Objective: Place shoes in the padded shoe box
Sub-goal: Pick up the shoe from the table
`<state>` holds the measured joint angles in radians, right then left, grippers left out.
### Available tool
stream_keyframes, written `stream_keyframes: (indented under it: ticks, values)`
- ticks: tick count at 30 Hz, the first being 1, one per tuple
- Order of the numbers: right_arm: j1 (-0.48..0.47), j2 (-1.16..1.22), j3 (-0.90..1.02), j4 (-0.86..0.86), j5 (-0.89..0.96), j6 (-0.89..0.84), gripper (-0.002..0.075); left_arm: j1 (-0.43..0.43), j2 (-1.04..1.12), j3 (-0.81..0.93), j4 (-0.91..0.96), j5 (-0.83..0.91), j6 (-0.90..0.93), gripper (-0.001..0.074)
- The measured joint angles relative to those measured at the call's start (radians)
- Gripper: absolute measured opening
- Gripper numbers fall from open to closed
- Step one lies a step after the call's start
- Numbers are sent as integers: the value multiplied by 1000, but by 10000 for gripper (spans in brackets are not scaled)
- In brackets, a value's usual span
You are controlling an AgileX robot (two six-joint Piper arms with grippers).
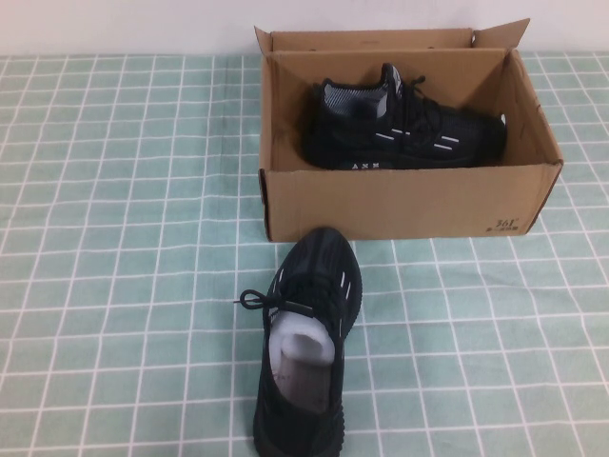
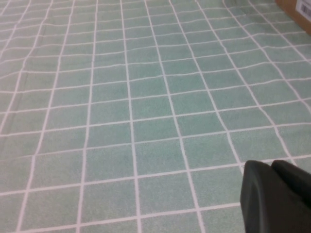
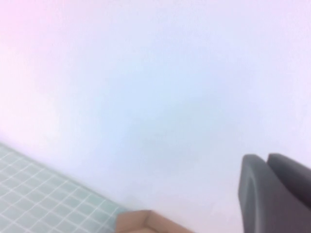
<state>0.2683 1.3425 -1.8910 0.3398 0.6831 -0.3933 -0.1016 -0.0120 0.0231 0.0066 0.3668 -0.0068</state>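
Note:
The brown cardboard shoe box (image 1: 409, 202) stands open at the back right of the table. One black sneaker (image 1: 409, 133) lies inside it sole down, toe to the right. The other black sneaker (image 1: 306, 357) sits on the table in front of the box, toe toward it, with white paper stuffing inside. Neither arm shows in the high view. My left gripper (image 2: 271, 166) is shut and empty above bare tablecloth, with a box corner (image 2: 299, 7) far off. My right gripper (image 3: 267, 158) is shut and empty, facing the white wall, with a box flap (image 3: 141, 223) below.
A green tablecloth with a white grid (image 1: 124, 238) covers the table. A white wall (image 1: 124, 24) runs along the back. The box flaps stand up at the rear corners.

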Motion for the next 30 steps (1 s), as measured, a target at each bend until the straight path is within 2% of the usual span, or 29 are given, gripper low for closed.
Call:
stream_keyframes:
  ticks: [4,7,11,16,24,30]
  values:
    - [0,-102,-1,-105,95,34,-6,0,0,0,-18,0,0,-4]
    - [0,-169,14,-202,177,125,-6,0,0,0,-19,0,0,-4]
    - [0,-299,143,-270,194,187,-6,0,0,0,-20,0,0,-4]
    - [0,-506,407,-278,162,198,-6,0,0,0,-20,0,0,-4]
    - [0,-888,999,-294,104,245,-6,0,0,0,-26,0,0,-4]
    - [0,-1084,1356,-300,-67,287,-8,0,0,4,-78,-62,0,-5]
